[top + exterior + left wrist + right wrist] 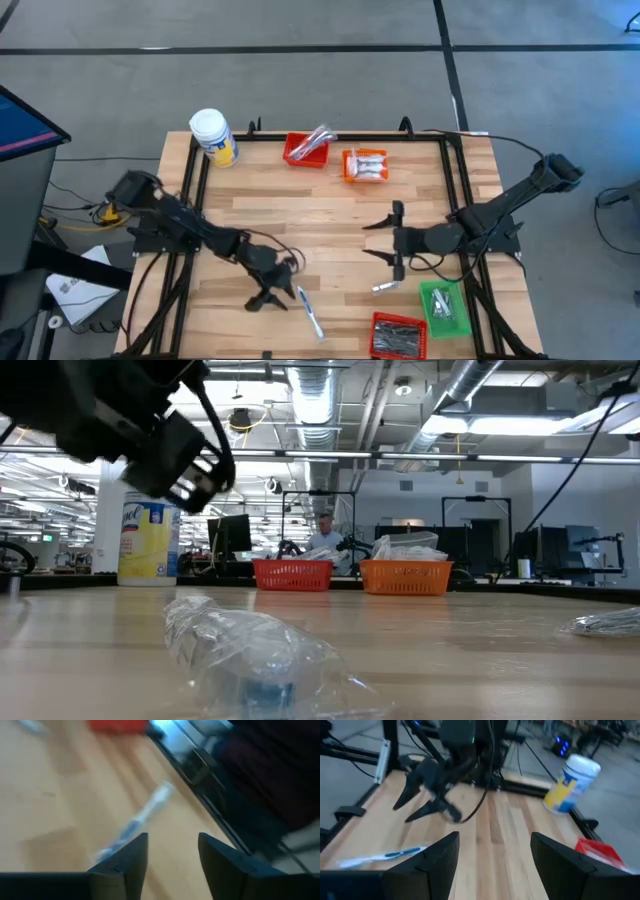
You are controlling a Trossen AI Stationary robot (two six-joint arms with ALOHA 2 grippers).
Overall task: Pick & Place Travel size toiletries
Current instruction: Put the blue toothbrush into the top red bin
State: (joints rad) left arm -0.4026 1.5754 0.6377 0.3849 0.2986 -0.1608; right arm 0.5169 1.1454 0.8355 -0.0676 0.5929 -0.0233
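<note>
A clear-wrapped toiletry with a blue and white stick inside (310,313) lies flat on the wooden table near its front edge. In the low view the wrapped toiletry (250,650) fills the foreground. My left gripper (275,298) hovers open just left of it, and in its wrist view the wrapped toiletry (140,817) lies beyond the open fingers (172,840). My right gripper (372,240) stands open over the table's middle, right of centre, holding nothing. A small silver packet (385,288) lies on the table nearer the front than my right gripper.
A red basket (306,148) and an orange basket (365,165) with packets stand at the far edge, beside a white-lidded yellow jar (212,137) at the far left corner. A green basket (443,305) and another red basket (398,335) sit at the front right.
</note>
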